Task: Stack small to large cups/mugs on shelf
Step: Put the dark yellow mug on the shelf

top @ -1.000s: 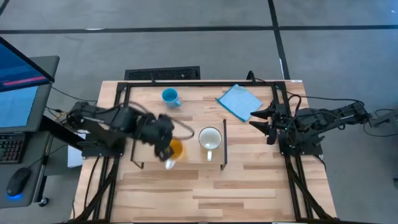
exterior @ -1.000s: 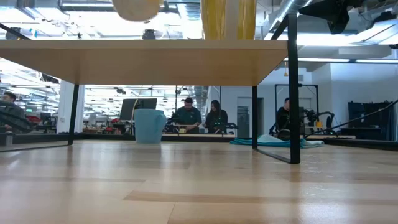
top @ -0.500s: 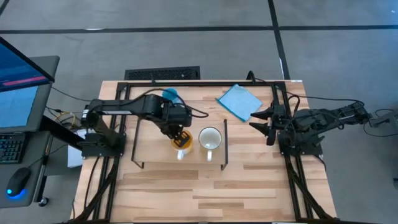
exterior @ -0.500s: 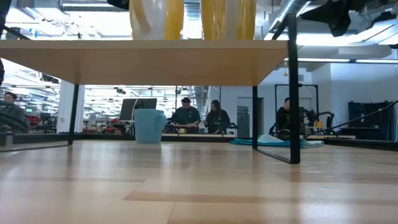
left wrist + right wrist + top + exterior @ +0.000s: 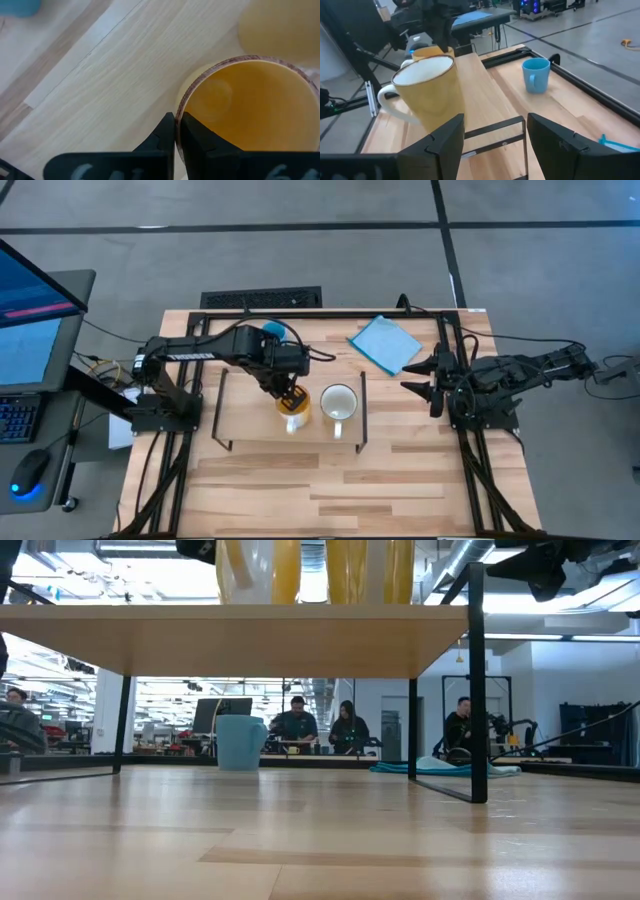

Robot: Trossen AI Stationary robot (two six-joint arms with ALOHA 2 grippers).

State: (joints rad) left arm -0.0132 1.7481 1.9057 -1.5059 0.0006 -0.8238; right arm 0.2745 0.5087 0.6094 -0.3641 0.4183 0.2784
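Note:
The orange mug point(image 5: 292, 406) stands upright on the light-wood shelf point(image 5: 240, 422), just left of the larger white-lined mug point(image 5: 338, 402). Both mugs show on the shelf top in the low view, the orange mug point(image 5: 258, 570) and the larger mug point(image 5: 366, 570). My left gripper point(image 5: 288, 392) is shut on the orange mug's rim. The blue mug point(image 5: 274, 332) stands on the tabletop behind the shelf, partly hidden by my left arm. My right gripper point(image 5: 430, 376) waits open and empty at the table's right side. My left gripper pinches the orange mug's rim point(image 5: 179, 109), at its far side, with one finger inside the mug and one outside. The fingers come from above, pointing down. The mug stands upright with its base on the shelf point(image 5: 240, 638).
A flat blue cloth point(image 5: 385, 343) lies at the table's far right. Black frame rails run along the table's edges. People and desks show in the room beyond the table. Bare wood lies on the near half of the table.
My left gripper has carried the orange mug toward the table's right and far edge and down. The mug was tipped and above the shelf's near left part. It now stands upright on the shelf beside the larger mug.

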